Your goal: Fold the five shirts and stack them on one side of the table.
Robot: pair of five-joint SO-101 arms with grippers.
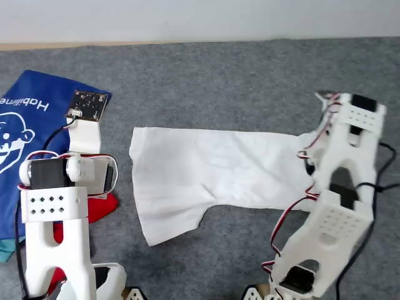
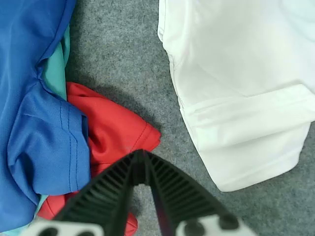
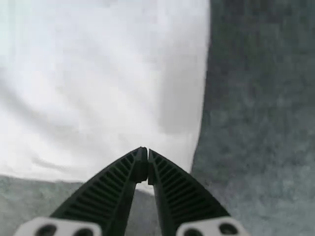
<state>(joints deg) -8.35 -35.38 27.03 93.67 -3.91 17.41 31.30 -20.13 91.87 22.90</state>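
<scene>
At far left, the blue shirt is lying rumpled on the grey table, covering the teal shirt and the red shirt, which are peeking out beneath it. None of the three is looking folded to us. We are counting four shirts in all and cannot tell where a fifth might be. The left arm is hanging over this heap. The left gripper is pressed together on nothing, its tip sitting above the red shirt's corner, beside bare table. Just across a strip of table, the white shirt is stretching as a long band through the middle, with one sleeve sticking out toward the arms at its left end. At right, the right arm is standing over the band's far end. The right gripper is also squeezed together, over the cloth close to its edge. We cannot tell whether any fabric is caught in it. We are judging the white shirt to be the one in hand, partly folded, with the task early. The next move is likely calling for the jaws to part, pinch that right end cleanly, and carry it leftward over the band while keeping the layers square.
</scene>
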